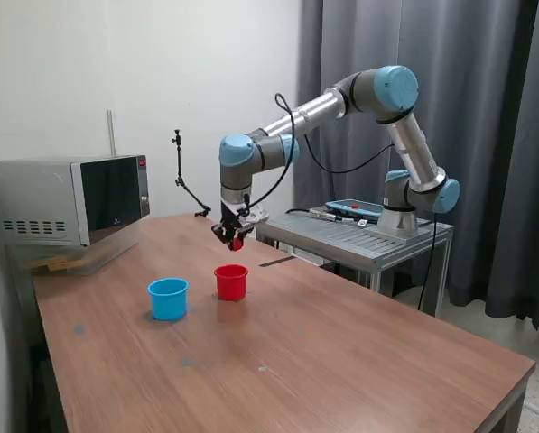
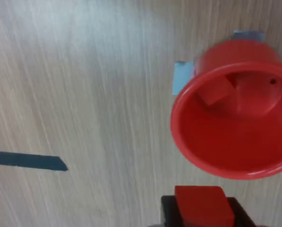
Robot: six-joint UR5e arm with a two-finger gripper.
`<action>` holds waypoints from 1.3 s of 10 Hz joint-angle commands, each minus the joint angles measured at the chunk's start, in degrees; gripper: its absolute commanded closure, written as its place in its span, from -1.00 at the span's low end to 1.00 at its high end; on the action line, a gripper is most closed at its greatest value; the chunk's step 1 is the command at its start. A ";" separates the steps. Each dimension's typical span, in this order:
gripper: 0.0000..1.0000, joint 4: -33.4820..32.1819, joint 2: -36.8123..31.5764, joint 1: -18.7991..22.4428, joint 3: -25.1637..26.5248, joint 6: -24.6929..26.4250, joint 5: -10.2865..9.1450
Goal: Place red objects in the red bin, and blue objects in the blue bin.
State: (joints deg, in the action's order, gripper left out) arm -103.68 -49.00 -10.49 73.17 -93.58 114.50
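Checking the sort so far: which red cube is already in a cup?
The red cube lying inside the red cup; the other red cube is held in the tool.

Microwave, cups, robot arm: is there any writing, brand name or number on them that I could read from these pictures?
No text can be read in either view.
Microwave: a small red mark at its door's upper corner, too small to read.
Red cup and blue cup: plain, no lettering visible.
Robot arm: no legible label.
Red cube in the pincer: unmarked.
Blue tape on the table: blank.
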 commanded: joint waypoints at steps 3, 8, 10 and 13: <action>1.00 -0.99 0.14 0.30 -0.31 -0.03 -1.38; 1.00 -10.83 2.51 1.35 0.48 0.33 -9.65; 1.00 -10.58 2.68 1.88 0.48 0.50 -9.48; 1.00 -10.49 2.08 2.23 0.65 3.57 -8.69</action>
State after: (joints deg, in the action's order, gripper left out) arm -114.22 -46.45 -8.37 73.70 -91.61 105.49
